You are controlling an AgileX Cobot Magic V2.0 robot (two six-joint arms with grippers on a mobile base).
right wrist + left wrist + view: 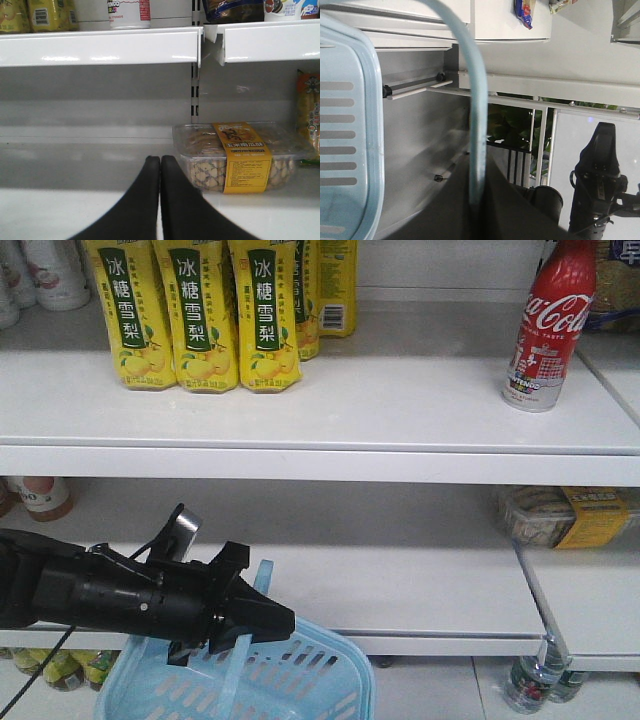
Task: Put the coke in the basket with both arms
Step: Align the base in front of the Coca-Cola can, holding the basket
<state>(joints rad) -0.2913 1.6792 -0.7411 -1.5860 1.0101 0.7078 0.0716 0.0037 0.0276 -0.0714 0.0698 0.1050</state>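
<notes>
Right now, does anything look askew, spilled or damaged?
Nothing stands out. The coke stands upright on the upper shelf and the basket hangs by its handle from the left gripper. No spills visible.

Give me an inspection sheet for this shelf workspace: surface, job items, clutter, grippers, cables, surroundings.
Surface: white upper shelf, mostly bare in the middle.
Job's things: coke upright at the shelf's right end, untouched; basket down below, held by its handle.
Clutter: yellow drink bottles upper left; snack box on the lower shelf.
Grippers: left gripper shut on the basket handle; right gripper shut, empty.
Cables: thin black cable under the left arm.
Surroundings: small bottles on the bottom level.
</notes>
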